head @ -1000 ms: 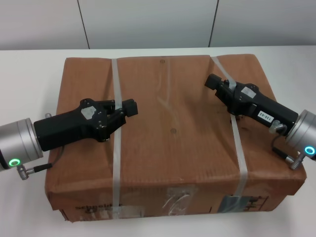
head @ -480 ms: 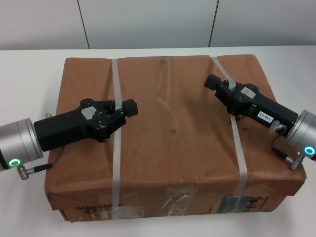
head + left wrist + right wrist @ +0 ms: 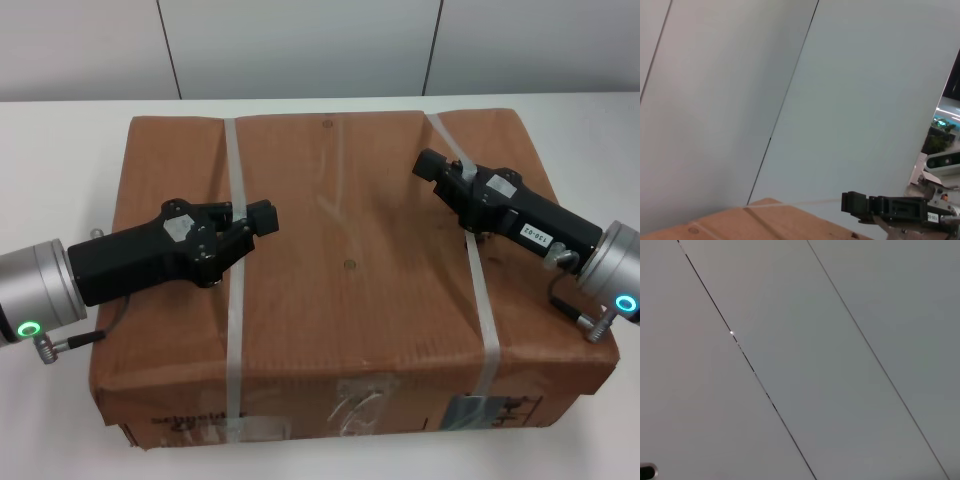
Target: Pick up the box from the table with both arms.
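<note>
Large brown box (image 3: 350, 280) flat on the white table (image 3: 60, 150), directly beneath both grippers. Left gripper (image 3: 262, 218) above the box's left half, tip just past the left strap (image 3: 236, 290), aimed toward the middle. Right gripper (image 3: 432, 166) above the right half, tip beside the right strap (image 3: 484, 300), also aimed inward; seen again in the left wrist view (image 3: 852, 202) over the box edge (image 3: 765, 220). Fingers on both: almost together. Grey wall panels (image 3: 840, 340) beyond.

Matt cardboard, plastic straps, brushed metal wrists

The large brown corrugated cardboard box (image 3: 350, 270) looks matt and creased, bound by smooth whitish plastic straps (image 3: 236, 300); glossy clear tape (image 3: 362, 400) patches its front; the white tabletop (image 3: 60, 170) is smooth.
</note>
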Controlling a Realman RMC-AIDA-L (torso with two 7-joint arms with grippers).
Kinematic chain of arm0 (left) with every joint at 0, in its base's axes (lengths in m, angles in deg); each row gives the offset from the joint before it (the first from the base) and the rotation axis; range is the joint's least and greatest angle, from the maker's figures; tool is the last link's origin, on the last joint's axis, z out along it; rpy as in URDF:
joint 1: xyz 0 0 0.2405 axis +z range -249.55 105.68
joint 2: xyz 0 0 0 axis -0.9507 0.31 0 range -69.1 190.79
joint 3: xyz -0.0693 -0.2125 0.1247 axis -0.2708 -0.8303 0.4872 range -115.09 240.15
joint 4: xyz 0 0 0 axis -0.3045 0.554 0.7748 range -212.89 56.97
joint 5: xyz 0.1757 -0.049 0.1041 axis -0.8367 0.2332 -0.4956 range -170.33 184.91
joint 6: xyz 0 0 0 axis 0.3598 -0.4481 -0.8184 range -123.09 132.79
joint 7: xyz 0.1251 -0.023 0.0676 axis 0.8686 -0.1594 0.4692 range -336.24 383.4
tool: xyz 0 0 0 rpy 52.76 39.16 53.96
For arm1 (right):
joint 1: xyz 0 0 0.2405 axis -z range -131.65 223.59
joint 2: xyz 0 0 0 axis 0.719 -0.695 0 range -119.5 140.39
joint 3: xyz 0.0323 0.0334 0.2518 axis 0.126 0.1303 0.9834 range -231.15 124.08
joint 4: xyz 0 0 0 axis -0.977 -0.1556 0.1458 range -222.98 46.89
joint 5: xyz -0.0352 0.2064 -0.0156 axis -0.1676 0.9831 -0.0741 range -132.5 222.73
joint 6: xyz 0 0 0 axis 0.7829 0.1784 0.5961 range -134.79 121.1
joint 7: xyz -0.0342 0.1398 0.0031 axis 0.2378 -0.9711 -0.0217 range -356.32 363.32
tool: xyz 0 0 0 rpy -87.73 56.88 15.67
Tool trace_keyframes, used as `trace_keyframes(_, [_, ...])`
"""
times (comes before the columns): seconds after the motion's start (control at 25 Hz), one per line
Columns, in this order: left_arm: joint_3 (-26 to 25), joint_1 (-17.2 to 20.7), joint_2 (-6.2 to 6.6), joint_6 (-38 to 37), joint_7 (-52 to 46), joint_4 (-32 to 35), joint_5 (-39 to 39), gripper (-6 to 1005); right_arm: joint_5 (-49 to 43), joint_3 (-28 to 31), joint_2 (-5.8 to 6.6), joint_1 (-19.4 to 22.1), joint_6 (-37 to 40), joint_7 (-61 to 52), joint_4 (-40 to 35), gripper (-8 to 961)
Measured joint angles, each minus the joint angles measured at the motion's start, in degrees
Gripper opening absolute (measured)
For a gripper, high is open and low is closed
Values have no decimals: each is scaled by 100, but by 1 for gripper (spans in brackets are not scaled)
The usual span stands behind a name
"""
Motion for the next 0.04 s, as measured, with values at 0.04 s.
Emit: trace_keyframes(0.04, [0,0,0,0,4,0,0,71,0,-4,0,-1,0,0,0,42])
